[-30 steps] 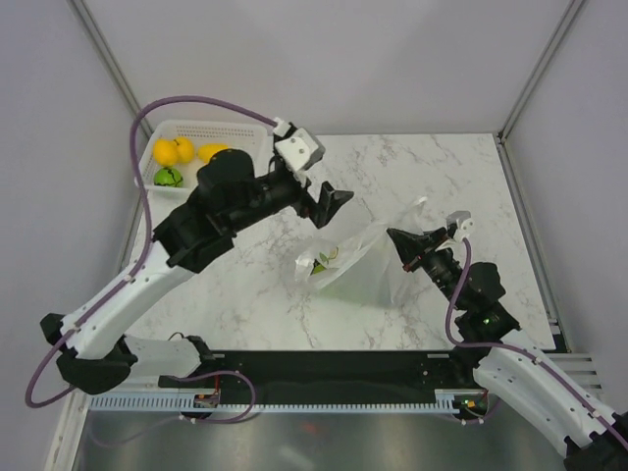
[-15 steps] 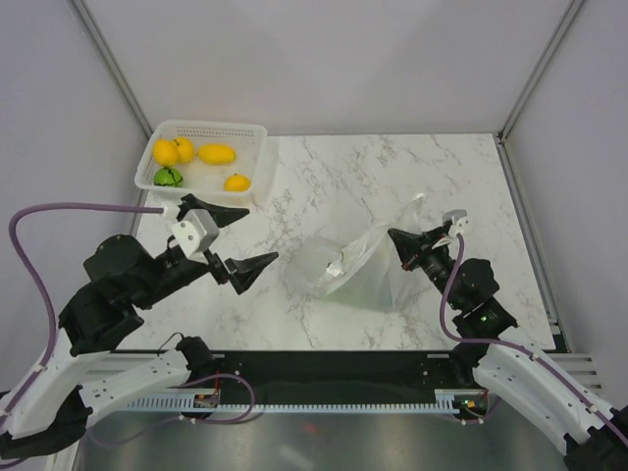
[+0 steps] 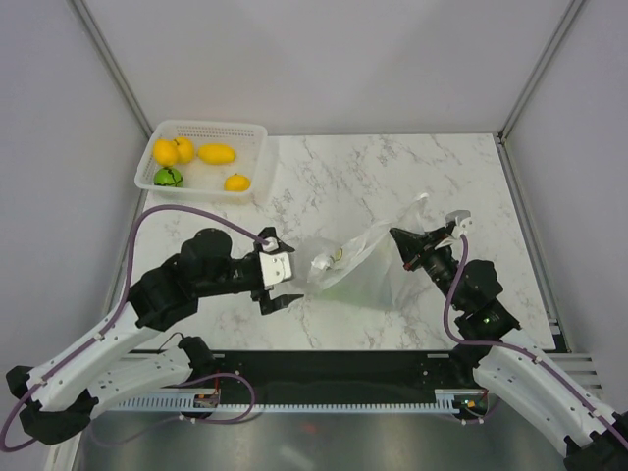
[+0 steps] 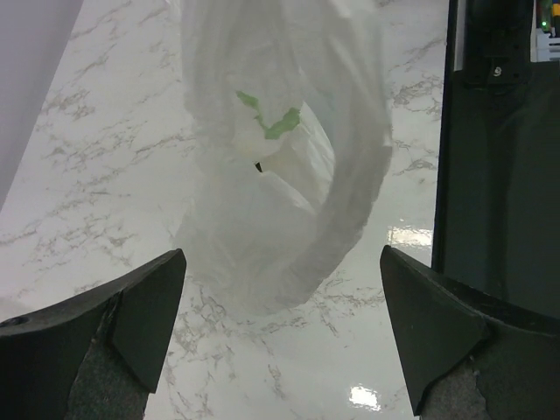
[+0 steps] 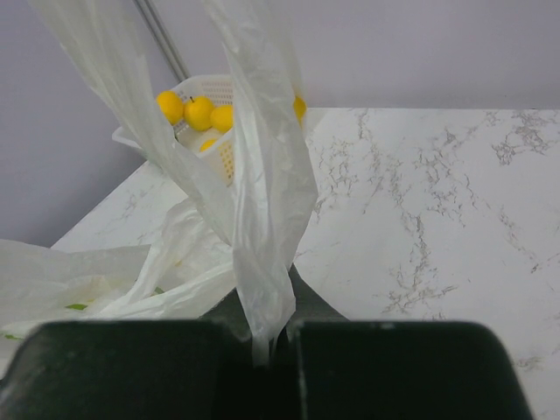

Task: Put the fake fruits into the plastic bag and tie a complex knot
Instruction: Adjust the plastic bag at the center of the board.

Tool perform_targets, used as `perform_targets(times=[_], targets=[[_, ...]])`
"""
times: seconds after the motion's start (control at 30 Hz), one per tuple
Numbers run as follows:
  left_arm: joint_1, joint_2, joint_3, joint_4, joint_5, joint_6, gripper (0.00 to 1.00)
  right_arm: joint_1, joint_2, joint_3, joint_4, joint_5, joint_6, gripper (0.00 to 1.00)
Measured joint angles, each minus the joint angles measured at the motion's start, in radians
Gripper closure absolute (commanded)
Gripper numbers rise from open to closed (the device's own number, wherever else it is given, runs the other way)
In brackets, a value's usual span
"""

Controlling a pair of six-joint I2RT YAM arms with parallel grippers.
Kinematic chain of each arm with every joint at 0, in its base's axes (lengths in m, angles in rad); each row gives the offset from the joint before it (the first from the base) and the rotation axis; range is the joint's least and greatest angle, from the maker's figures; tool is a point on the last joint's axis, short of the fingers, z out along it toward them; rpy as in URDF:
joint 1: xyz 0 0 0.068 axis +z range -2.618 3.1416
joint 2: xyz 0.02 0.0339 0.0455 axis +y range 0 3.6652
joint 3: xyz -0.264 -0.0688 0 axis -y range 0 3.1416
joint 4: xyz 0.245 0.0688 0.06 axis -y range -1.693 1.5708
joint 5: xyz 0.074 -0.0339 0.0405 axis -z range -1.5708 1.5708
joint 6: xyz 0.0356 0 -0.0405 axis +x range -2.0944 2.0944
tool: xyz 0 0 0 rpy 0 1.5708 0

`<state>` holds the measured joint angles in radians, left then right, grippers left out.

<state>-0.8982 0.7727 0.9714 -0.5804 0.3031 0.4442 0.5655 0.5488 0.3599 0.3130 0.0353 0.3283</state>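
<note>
One white basket (image 3: 258, 149) stands at the table's (image 3: 392, 177) far-left corner, and it holds five fake fruits (image 3: 217, 153): four yellow ones (image 3: 165, 152) and one green one (image 3: 168, 177). One plastic bag (image 3: 368, 273) sits near the middle of the table.

1. A white perforated basket (image 3: 257, 165) sits at the far left corner of my table.
2. The table (image 3: 392, 167) before me is white marble, veined grey.
3. Plain grey walls (image 3: 324, 59) enclose it.
</note>
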Motion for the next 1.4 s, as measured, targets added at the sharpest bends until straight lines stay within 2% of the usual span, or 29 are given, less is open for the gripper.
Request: perform_targets(times=[0.17,0.4,0.6,0.7,0.9,1.23,1.37,1.4], targets=[[0.0,0.019,0.0,-0.001,0.053,0.077,0.0,0.0,-0.008,0.0,-0.002,-0.002,0.0,1.0],[0.003,0.117,0.015,0.012,0.043,0.149,0.0,0.0,-0.017,0.001,-0.008,-0.016,0.0,1.0],[0.072,0.148,0.071,0.038,0.074,0.172,0.0,0.0,-0.024,0.001,-0.015,-0.021,0.0,1.0],[0.121,0.15,0.077,0.067,0.153,0.186,0.0,0.0,-0.026,0.001,-0.015,-0.036,0.0,1.0],[0.232,0.224,0.091,0.093,0.417,0.225,0.0,0.0,-0.026,0.002,-0.015,-0.068,0.0,1.0],[0.282,0.356,0.154,0.097,0.677,0.32,0.0,0.0,-0.026,0.002,-0.014,-0.113,0.0,1.0],[0.285,0.397,0.182,0.079,0.779,0.361,0.11,0.0,-0.029,0.002,-0.014,-0.121,0.0,1.0],[0.285,0.404,0.182,0.073,0.797,0.368,0.21,0.0,-0.031,0.002,-0.014,-0.122,0.0,1.0]])
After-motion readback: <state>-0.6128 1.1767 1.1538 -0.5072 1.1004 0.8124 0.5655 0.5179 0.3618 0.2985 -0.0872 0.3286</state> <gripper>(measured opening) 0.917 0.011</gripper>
